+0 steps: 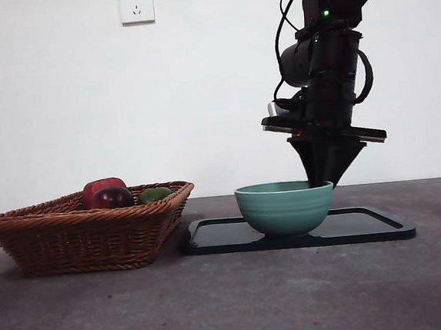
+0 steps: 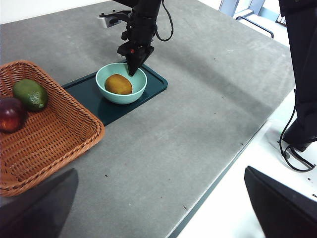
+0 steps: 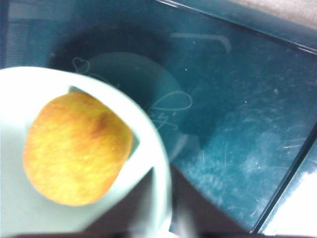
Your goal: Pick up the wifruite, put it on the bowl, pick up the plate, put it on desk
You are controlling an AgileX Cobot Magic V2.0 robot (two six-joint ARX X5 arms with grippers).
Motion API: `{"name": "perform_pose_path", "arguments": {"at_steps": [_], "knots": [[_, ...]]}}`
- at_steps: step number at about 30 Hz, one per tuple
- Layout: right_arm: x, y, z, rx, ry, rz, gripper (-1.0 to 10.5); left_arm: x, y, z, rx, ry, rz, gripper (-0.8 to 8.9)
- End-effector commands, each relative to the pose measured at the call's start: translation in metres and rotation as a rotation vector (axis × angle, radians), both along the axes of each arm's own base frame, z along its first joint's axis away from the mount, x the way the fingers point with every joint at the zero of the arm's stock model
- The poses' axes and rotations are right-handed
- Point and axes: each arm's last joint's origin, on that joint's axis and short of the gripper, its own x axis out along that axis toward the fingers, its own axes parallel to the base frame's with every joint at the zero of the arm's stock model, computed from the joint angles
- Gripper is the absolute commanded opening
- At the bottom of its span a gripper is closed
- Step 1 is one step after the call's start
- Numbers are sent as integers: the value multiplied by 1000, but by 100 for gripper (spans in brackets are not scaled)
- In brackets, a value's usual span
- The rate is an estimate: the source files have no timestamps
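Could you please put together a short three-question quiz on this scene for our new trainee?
1. True or false: the wifruite lies inside the bowl.
2. What does the bowl stand on? A) the basket B) the tray C) the bare desk
3. Fill in: the right hand is at the bowl's ____.

Key:
1. True.
2. B: the bowl stands on the dark tray, beside the basket.
3. Rim: its tip meets the rim on the side away from the basket; the wifruite lies free in the bowl.
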Motion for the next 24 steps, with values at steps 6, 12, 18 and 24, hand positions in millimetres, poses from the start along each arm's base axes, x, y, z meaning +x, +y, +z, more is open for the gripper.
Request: {"name": "perform_pose_path", "arguments": {"at_steps": [6,12,18,24], "knots": [[6,-1,10,-66,-46,-3,385,0,0,3,-8,-15,-16,562],[4,-7,56,-105,-101,-9,509,0,0,3,-8,-15,-17,562],[-17,-11,109,-77,-186,0,528,0,0,3,-8,-15,-17,562],[-56,-24,156,-53,-262,-1,558,0,0,3,-8,-15,-16,562]]}}
